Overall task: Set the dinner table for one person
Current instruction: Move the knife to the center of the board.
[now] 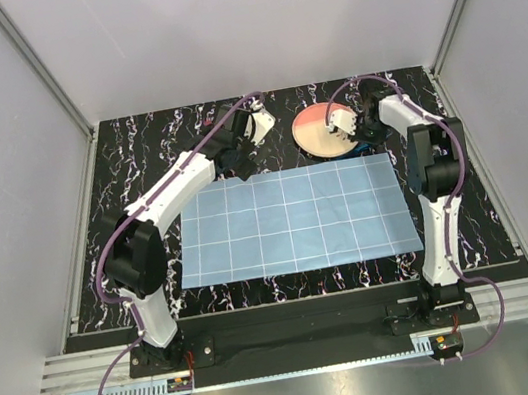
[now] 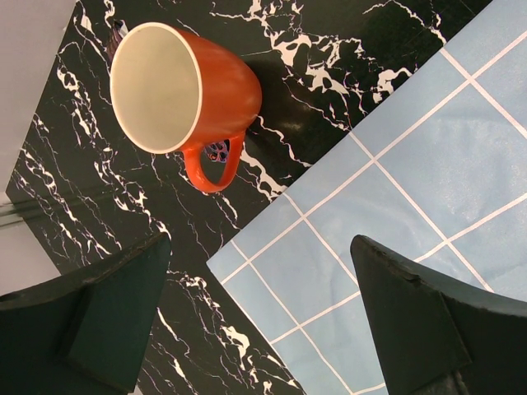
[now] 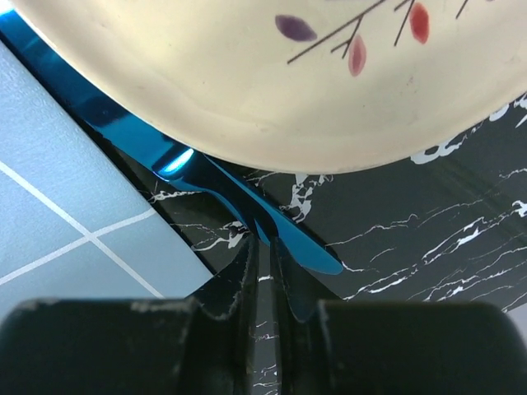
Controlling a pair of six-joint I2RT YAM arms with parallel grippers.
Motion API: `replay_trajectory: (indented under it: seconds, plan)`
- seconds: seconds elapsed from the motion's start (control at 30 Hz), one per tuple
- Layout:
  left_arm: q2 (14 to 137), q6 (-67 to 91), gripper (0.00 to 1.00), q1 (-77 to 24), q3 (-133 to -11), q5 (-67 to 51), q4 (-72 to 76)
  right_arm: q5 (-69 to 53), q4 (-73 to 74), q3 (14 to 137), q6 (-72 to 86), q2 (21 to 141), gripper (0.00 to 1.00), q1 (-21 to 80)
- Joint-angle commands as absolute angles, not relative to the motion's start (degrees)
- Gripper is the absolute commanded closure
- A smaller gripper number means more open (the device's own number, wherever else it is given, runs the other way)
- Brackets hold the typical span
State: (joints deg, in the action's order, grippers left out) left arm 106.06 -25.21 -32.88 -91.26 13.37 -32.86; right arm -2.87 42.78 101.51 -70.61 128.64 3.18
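Observation:
The dinner table (image 1: 132, 164) is black with white streaks, and a light-blue checked mat (image 1: 293, 221) lies on its middle. A cream plate (image 1: 319, 132) with orange on part of its face sits behind the mat. A thin blue metal utensil (image 3: 309, 251) pokes out from under the plate (image 3: 272, 74). My right gripper (image 3: 263, 243) is shut on the utensil, its fingers pinching it low over the table. An orange mug (image 2: 189, 90) with a cream inside stands by the mat's far left corner. My left gripper (image 2: 262, 247) hangs open to the right of that corner, short of the mug.
White walls close in the table at the back and sides. The mat's corner (image 2: 239, 263) lies to the left of the left fingers. Both arm bases stand on the near edge rail (image 1: 306, 327).

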Motion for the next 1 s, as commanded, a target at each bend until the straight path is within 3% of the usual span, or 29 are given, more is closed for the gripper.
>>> replay_trajectory:
  seconds: [0.0, 0.53, 0.77, 0.97]
  plan:
    - [102.7, -25.4, 0.01, -32.5, -93.3, 14.2, -31.0, -2.4, 44.6, 97.7, -68.8, 128.6, 0.85, 1.0]
    - [102.7, -24.9, 0.01, -32.4, -94.0, 13.3, -31.1, -0.8, 44.4, 90.2, -67.1, 123.9, 0.82, -4.5]
    - [102.9, -24.7, 0.01, -32.3, -94.0, 13.2, -31.0, -0.5, 44.1, 93.1, -68.5, 123.1, 0.54, -4.4]
    - [103.1, -23.9, 0.01, -32.2, -93.8, 13.5, -30.8, 1.0, 43.6, 98.1, -75.9, 124.6, 0.46, -3.8]
